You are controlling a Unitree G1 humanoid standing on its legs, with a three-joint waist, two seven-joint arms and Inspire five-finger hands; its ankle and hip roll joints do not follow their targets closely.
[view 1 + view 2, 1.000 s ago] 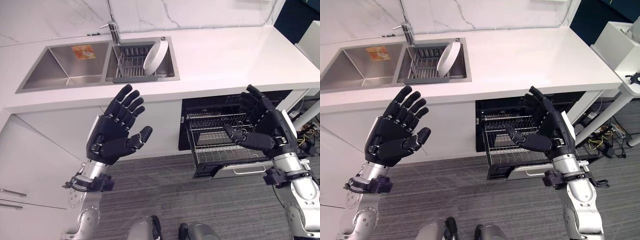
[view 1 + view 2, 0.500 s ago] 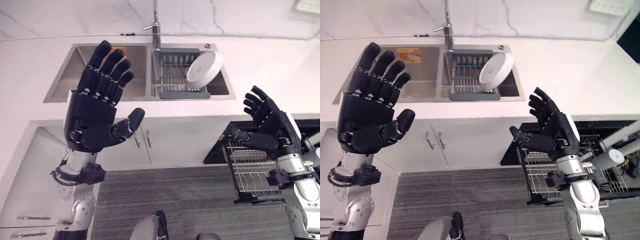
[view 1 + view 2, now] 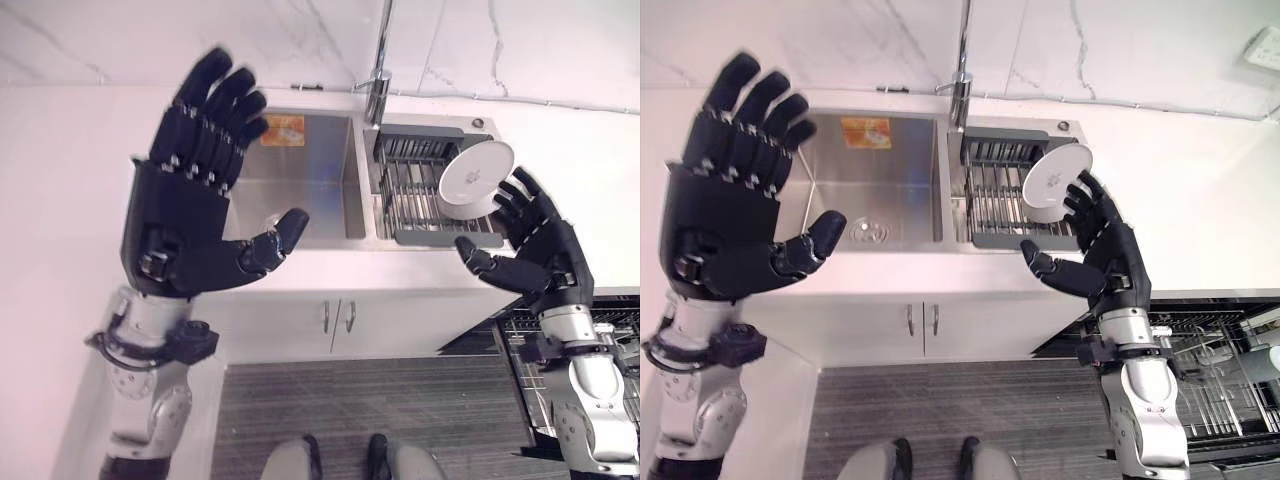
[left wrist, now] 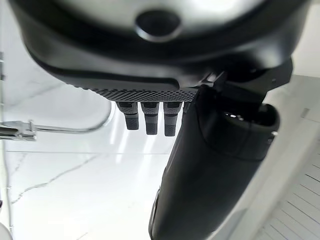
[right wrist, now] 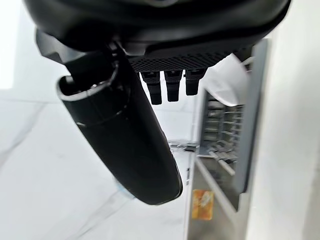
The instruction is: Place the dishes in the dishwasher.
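A white plate (image 3: 476, 177) leans on edge in a dark wire drying rack (image 3: 408, 190) set in the sink's right basin; the plate also shows in the right wrist view (image 5: 227, 80). My right hand (image 3: 527, 245) hovers open just in front of the plate, palm toward the left, fingers spread, holding nothing. My left hand (image 3: 190, 200) is raised open by the sink's left basin, palm facing right, empty. The pulled-out dishwasher rack (image 3: 1215, 370) sits low at the right, under the counter.
The steel left basin (image 3: 290, 180) holds an orange label (image 3: 284, 127). A tall faucet (image 3: 378, 60) rises behind the divider. White counter (image 3: 60, 180) runs left and right of the sink. Cabinet doors with handles (image 3: 337, 315) stand below; grey floor lies before them.
The camera has swung left and closer to the sink. My right hand moved from beside the dishwasher rack to just in front of the plate. My left hand stays raised and open.
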